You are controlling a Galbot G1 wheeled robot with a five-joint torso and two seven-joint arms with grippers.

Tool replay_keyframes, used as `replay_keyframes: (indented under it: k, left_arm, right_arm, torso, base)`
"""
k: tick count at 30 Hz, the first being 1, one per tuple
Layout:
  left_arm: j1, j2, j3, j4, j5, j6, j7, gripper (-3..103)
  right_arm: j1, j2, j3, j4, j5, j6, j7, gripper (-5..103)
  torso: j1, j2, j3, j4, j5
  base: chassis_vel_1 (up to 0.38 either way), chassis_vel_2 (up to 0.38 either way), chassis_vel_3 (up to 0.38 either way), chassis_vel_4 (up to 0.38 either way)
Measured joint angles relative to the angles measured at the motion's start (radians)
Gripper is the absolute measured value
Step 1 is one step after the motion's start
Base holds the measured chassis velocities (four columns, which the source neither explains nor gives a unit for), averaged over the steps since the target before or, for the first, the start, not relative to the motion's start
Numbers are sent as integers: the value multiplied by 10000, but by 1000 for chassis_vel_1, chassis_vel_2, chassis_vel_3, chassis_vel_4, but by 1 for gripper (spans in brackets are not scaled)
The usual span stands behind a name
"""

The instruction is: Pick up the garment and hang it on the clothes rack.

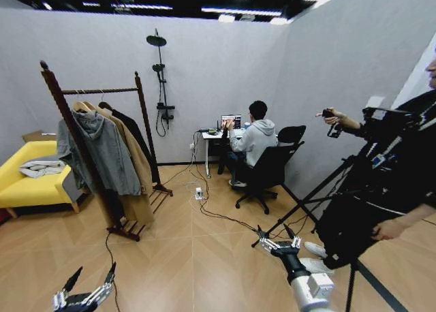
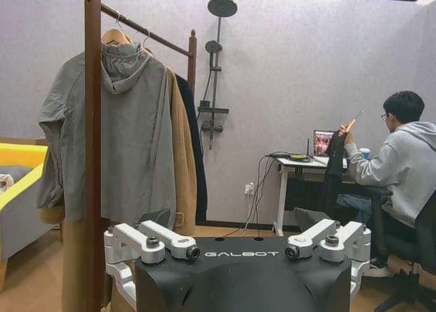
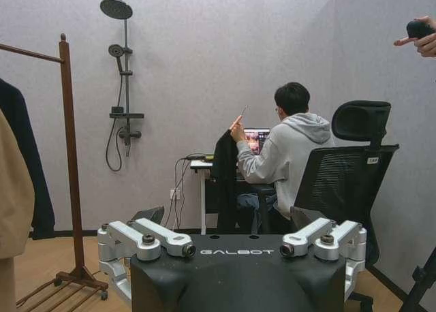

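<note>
The black garment [image 1: 131,130] hangs from the rail of the dark wooden clothes rack [image 1: 67,113], behind a tan coat [image 1: 141,172] and a grey hooded sweatshirt [image 1: 102,155]. In the left wrist view the garment [image 2: 198,155] is a dark strip past the tan coat, with the rack's post [image 2: 92,155] close in front. The right wrist view catches the garment [image 3: 20,155] and the far post [image 3: 69,155]. My left gripper [image 1: 86,287] [image 2: 241,252] and right gripper [image 1: 278,240] [image 3: 237,250] are both open and hold nothing, well above the floor and well short of the rack.
A yellow sofa [image 1: 24,186] stands left of the rack. A person sits in an office chair [image 1: 266,172] at a small desk [image 1: 211,136], where a dark cloth [image 3: 223,176] hangs. Cables [image 1: 211,213] cross the floor. A tripod [image 1: 320,196] and a standing person are at the right.
</note>
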Motion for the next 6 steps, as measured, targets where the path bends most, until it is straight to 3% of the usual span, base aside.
replay_keyframes:
  k: [6]
  left_arm:
    - [0, 0, 0, 0, 0, 0, 0, 100]
  right_arm:
    - [29, 11, -3, 93, 66, -46, 3, 100]
  torso:
    - [0, 0, 0, 0, 0]
  base:
    - [0, 0, 0, 0]
